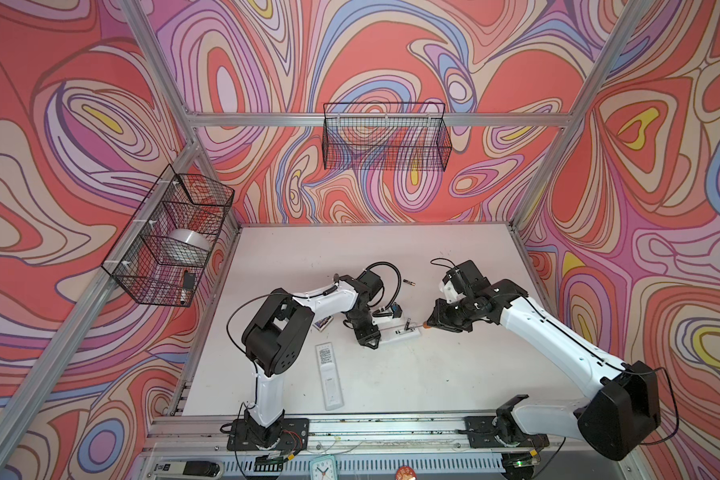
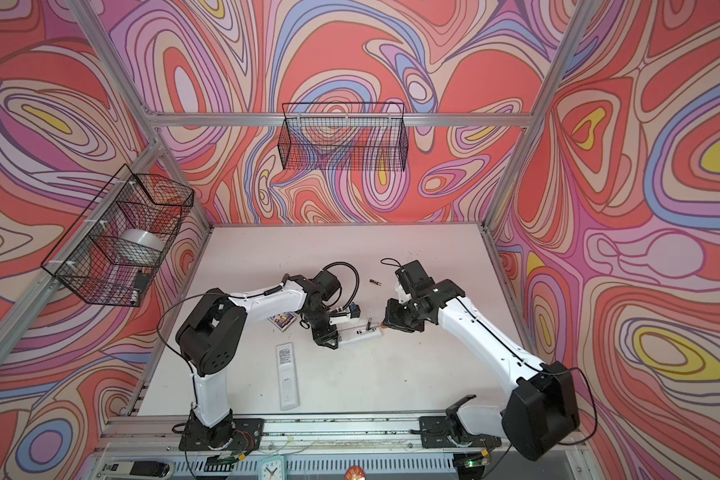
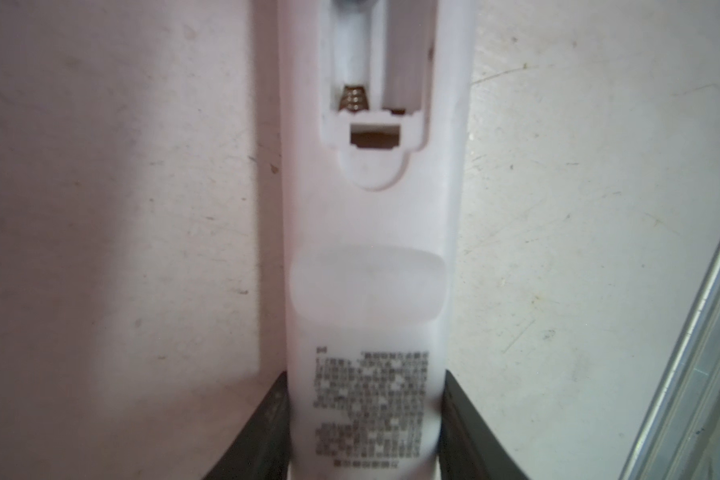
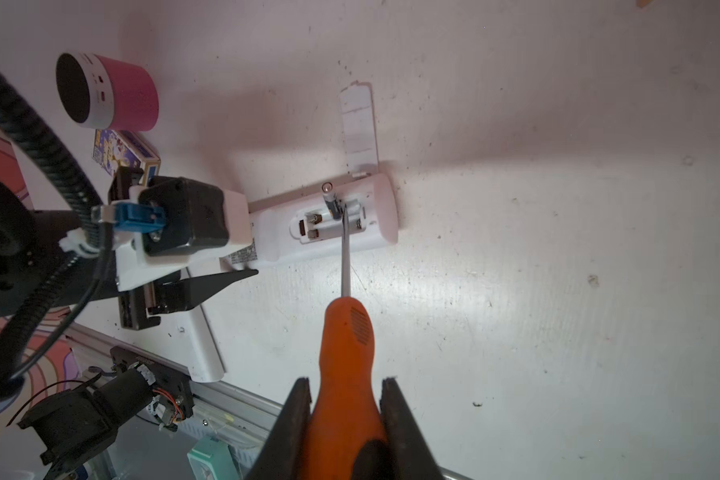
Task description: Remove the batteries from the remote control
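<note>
A white remote control (image 4: 385,216) lay back-up on the table (image 1: 433,374), its cover (image 4: 358,124) off beside it. The left gripper (image 3: 366,376), jaws part-open, clamped its label end. The right gripper (image 4: 347,386), closed tight on an orange screwdriver (image 4: 346,332), levered one battery (image 4: 330,198), tilted up out of the open bay. A second battery (image 1: 409,283) lay loose, well apart. Unloading looked partly done, with this battery not yet out.

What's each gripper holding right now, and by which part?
Left gripper clamps the white plastic remote control by its long sides at the printed-label end. Right gripper holds the orange-and-black-handled screwdriver by the handle's rear.
</note>
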